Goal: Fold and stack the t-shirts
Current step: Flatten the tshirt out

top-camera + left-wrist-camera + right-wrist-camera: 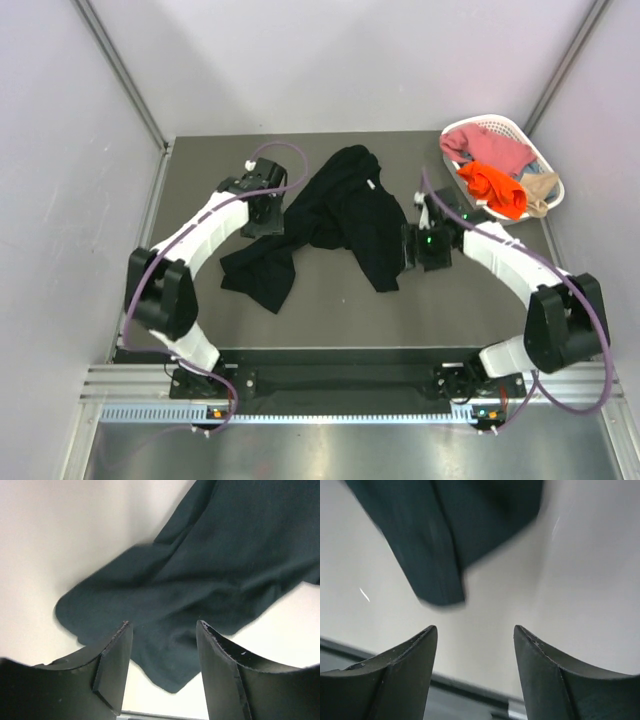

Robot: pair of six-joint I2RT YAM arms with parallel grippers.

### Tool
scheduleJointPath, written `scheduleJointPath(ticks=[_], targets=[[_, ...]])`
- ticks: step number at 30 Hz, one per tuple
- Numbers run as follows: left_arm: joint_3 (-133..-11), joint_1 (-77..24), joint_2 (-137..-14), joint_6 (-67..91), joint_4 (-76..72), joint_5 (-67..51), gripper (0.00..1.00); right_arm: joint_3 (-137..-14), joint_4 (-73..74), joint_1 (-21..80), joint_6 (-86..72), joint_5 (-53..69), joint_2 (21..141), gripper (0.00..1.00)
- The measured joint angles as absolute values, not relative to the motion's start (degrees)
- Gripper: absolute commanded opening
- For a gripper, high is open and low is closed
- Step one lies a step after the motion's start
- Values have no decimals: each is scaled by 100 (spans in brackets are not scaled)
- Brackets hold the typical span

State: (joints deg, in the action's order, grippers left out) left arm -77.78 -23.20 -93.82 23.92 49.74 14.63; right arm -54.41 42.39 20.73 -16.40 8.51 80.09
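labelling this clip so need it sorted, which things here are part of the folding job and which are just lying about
Job: black t-shirt, pink shirt, orange shirt, beige shirt.

Just there: white basket holding the three coloured shirts; table under the black one.

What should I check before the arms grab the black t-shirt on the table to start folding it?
1. Left gripper open, empty: ok.
2. Right gripper open, empty: ok.
3. Crumpled black cloth t-shirt spread flat: not ok, bunched.
4. Cloth below fingers: left ok; right not ok, bare table.
5. Pink cloth shirt, orange cloth shirt, beige cloth shirt inside white oval slatted basket: ok.
6. Sleeve positions: cannot tell.
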Motion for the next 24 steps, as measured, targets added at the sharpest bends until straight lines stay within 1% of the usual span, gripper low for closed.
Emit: scheduleJointPath(ticks=[4,8,10,11,12,13,15,16,20,24], targets=[[-8187,-2307,-10191,2375,4899,1378,57,-6257,4036,1728,-1653,939,8479,65],[-8219,-2307,-10669,2187,4746,1337,55,-6497,3970,1704,-1597,1072,8635,65],[-8221,-2300,-10818,2086,4681,1310,49,-6497,4010,1678,-1557,1125,8637,65],[-8230,-2298,-10875,2051,4663,1280,44,-6497,4012,1667,-1544,1146,8639,65],[-8246,-2287,-10949,2016,4641,1229,32,-6495,4010,1658,-1538,1166,8639,65],[-8252,-2272,-11015,1999,4619,1157,28,-6495,4010,1645,-1516,1190,8639,65],[-8263,-2244,-11111,1946,4589,1004,13,-6490,4007,1621,-1507,1219,8639,65],[-8263,-2226,-11144,1920,4584,943,0,-6488,4007,1610,-1507,1236,8639,65],[-8346,-2226,-11157,1800,4615,930,0,-6488,3994,1590,-1507,1310,8639,65],[-8357,-2495,-10919,1787,4724,1518,0,-6488,3983,1588,-1509,1389,8709,65]])
